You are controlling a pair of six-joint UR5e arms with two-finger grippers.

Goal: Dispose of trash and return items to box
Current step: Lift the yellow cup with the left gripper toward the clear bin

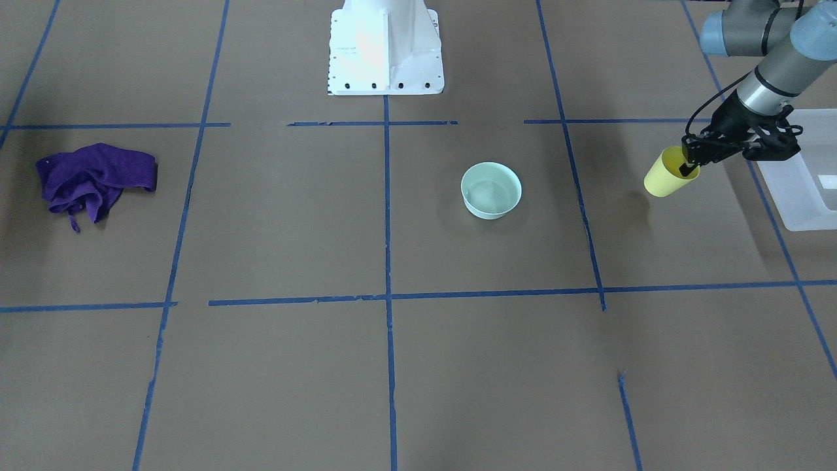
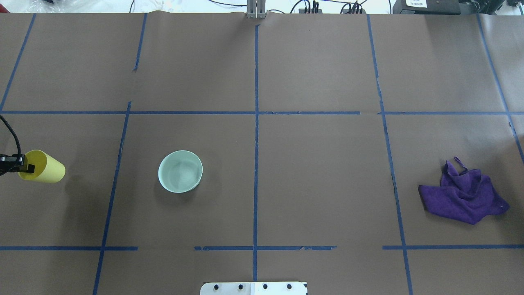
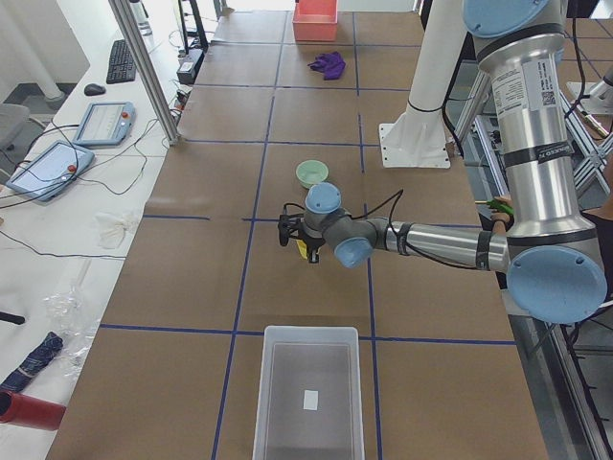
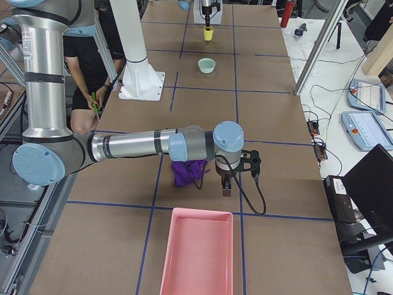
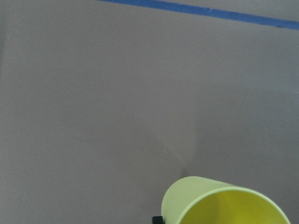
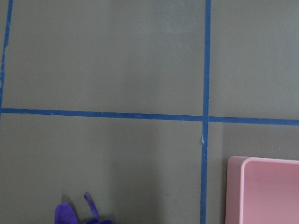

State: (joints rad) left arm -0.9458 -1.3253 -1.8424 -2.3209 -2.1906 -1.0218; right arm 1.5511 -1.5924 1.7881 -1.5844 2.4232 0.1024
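My left gripper is shut on the rim of the yellow cup, one finger inside it. It holds the cup tilted above the table, just beside the frosted white box. The cup also shows in the overhead view and the left wrist view. The mint-green bowl sits upright on the table toward the middle. The box also shows in the exterior left view. My right gripper shows only in the exterior right view, near the purple cloth; I cannot tell whether it is open.
A crumpled purple cloth lies on the robot's right side. A pink tray stands at that end of the table, its corner in the right wrist view. The robot's white base is at the table's edge.
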